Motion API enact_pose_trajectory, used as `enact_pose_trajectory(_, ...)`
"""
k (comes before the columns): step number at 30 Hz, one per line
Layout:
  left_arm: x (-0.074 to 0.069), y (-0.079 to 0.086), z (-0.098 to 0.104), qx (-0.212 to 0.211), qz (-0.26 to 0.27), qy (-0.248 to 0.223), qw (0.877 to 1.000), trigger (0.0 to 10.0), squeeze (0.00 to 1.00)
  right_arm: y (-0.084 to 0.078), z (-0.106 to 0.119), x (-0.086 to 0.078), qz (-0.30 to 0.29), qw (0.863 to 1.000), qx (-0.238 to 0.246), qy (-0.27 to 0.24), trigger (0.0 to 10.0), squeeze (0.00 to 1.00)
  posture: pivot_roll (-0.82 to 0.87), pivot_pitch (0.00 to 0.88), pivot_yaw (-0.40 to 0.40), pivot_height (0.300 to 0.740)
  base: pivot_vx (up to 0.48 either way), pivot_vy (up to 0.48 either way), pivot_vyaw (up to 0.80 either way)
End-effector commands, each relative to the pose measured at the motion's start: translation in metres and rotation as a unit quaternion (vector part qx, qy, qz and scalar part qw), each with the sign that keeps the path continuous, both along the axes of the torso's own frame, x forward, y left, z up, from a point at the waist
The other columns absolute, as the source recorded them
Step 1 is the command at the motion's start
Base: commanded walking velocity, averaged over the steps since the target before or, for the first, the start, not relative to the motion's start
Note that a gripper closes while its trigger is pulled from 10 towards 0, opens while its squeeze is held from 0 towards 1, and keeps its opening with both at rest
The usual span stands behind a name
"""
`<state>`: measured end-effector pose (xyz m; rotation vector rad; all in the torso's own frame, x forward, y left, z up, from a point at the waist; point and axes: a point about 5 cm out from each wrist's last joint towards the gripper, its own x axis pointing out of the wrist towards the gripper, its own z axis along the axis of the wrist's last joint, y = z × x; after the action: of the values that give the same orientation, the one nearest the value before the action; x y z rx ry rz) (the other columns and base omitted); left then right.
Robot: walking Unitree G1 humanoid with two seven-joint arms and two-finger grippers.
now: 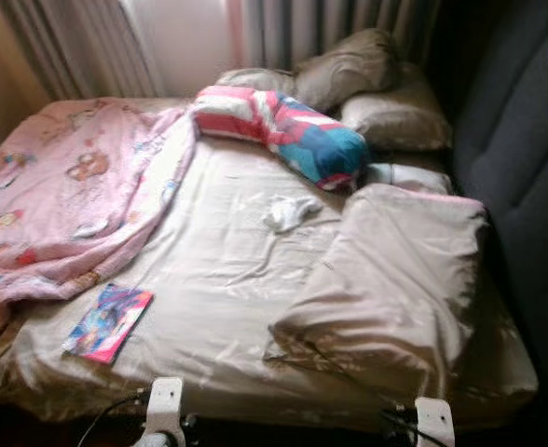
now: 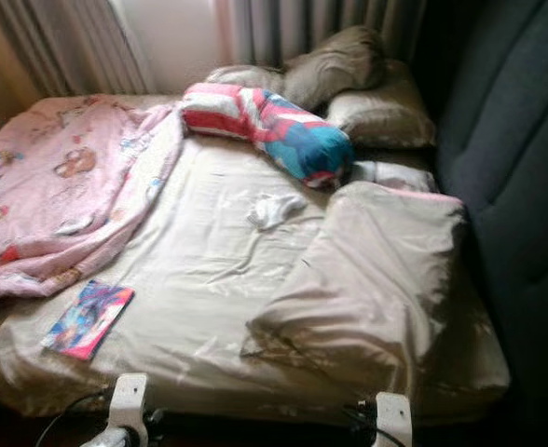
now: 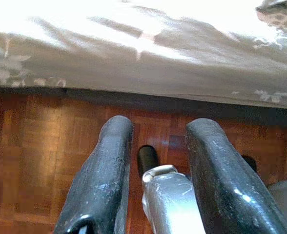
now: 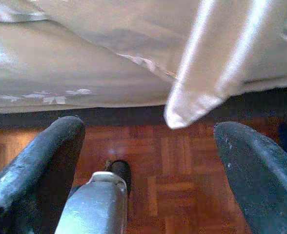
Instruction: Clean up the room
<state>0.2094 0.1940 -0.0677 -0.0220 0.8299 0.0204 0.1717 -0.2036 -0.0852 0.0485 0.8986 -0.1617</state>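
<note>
We saw one bed (image 1: 227, 279) under a beige satin sheet, its clutter spread across it. One small white crumpled cloth (image 1: 288, 212) lay near the middle of the sheet, apart from everything else. One colourful book (image 1: 108, 321) rested flat near the foot edge on our left, just beside the hem of one pink patterned blanket (image 1: 64, 200), which was bunched over the left side of the mattress. One long bolster (image 1: 283, 132) in pink, white, red and blue stripes lay slanted across the head end, its blue end touching a folded beige duvet (image 1: 395, 279) that covered the right side down to the foot. Behind the bolster we counted three beige pillows (image 1: 349, 67) heaped against the curtains (image 1: 88, 42); a dark padded headboard (image 1: 526, 168) ran along the right. Our left claw (image 3: 158, 146) hung below the foot edge over the parquet floor (image 3: 31, 146), its two fingers (image 3: 104, 175) a modest gap apart and holding nothing. Our right claw (image 4: 148, 141) hung likewise by the bed's overhanging sheet, its two fingers (image 4: 41, 161) spread wide and empty, a loose corner of the duvet dangling between them without touching either.
</note>
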Motion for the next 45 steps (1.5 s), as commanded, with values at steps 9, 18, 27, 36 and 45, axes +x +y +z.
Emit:
enact_pose_trajectory(9,-0.001,-0.003,-0.001,0.002,-0.003,0.000,1.000,10.0,0.00,-0.016,-0.003,-0.015,-0.014,1.000,-0.002,0.009,10.0,0.00,-0.05,0.061,0.050,0.704,0.000,-0.259,-0.07)
enact_pose_trajectory(18,0.027,-0.003,0.019,-0.001,-0.001,-0.072,0.997,10.0,0.00,-0.005,0.010,0.016,-0.007,0.999,0.010,-0.049,10.0,0.00,-0.06,0.068,0.045,0.704,0.000,0.000,0.00)
enact_pose_trajectory(27,0.055,-0.013,0.045,0.007,-0.025,-0.173,0.985,10.0,0.00,-0.002,0.030,0.048,0.008,0.992,0.011,-0.122,10.0,0.00,-0.06,0.078,0.040,0.704,0.000,0.000,0.00)
enact_pose_trajectory(36,0.067,-0.024,0.072,0.001,-0.056,-0.288,0.956,10.0,0.00,-0.009,0.058,0.074,-0.003,0.972,0.000,-0.236,10.0,0.00,-0.06,0.090,0.015,0.704,0.000,0.000,0.00)
enact_pose_trajectory(45,0.058,-0.019,0.078,0.010,-0.053,-0.330,0.942,10.0,0.00,-0.015,0.077,0.075,-0.014,0.943,-0.023,-0.332,10.0,0.00,-0.08,0.089,-0.012,0.704,0.000,0.000,0.00)
